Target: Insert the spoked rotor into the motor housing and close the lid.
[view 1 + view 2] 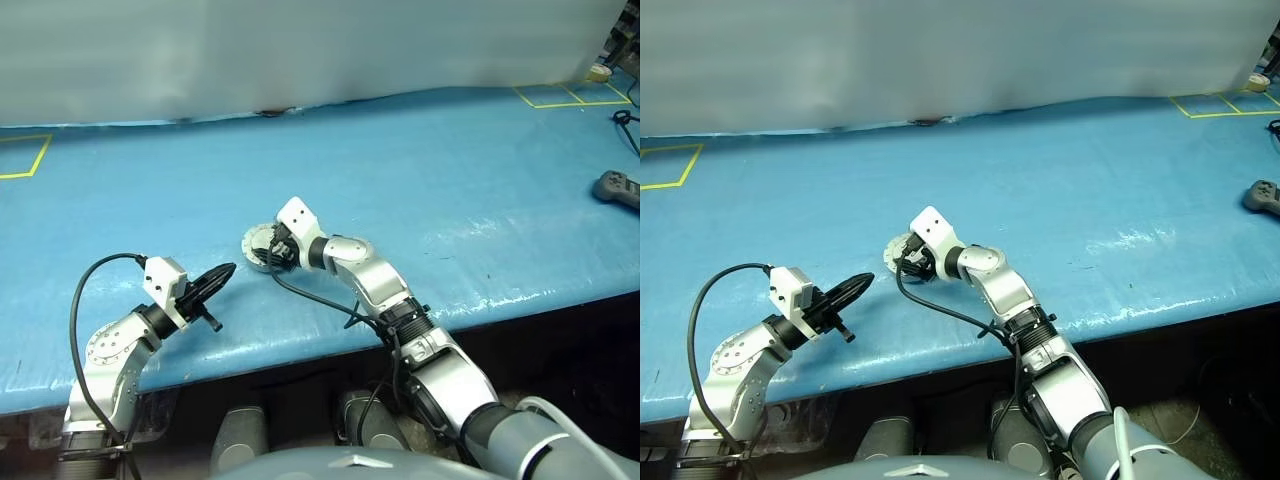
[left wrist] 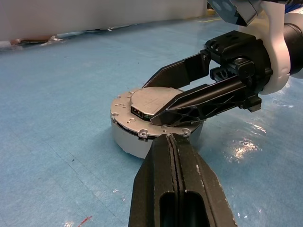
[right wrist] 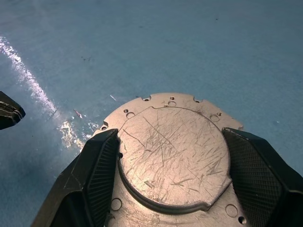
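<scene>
The motor housing [image 2: 129, 142] sits on the blue table a little in from the front edge, its pale wall showing under the flange. The lid [image 3: 170, 151] lies flat on top of it, scratched grey outer face up. My right gripper [image 3: 171, 137] reaches over it from the right, its fingers [image 2: 208, 101] pressed against both sides of the lid's raised centre circle. My left gripper [image 1: 228, 270] hovers level just left of the housing, shut and empty, its tips pointing at the housing's side. The spoked rotor is hidden.
A black hand controller [image 1: 617, 187] lies at the far right of the blue table [image 1: 430, 170]. Yellow tape squares mark the back left [image 1: 25, 155] and back right [image 1: 570, 95]. A pale curtain closes off the back. The table's front edge runs just below both arms.
</scene>
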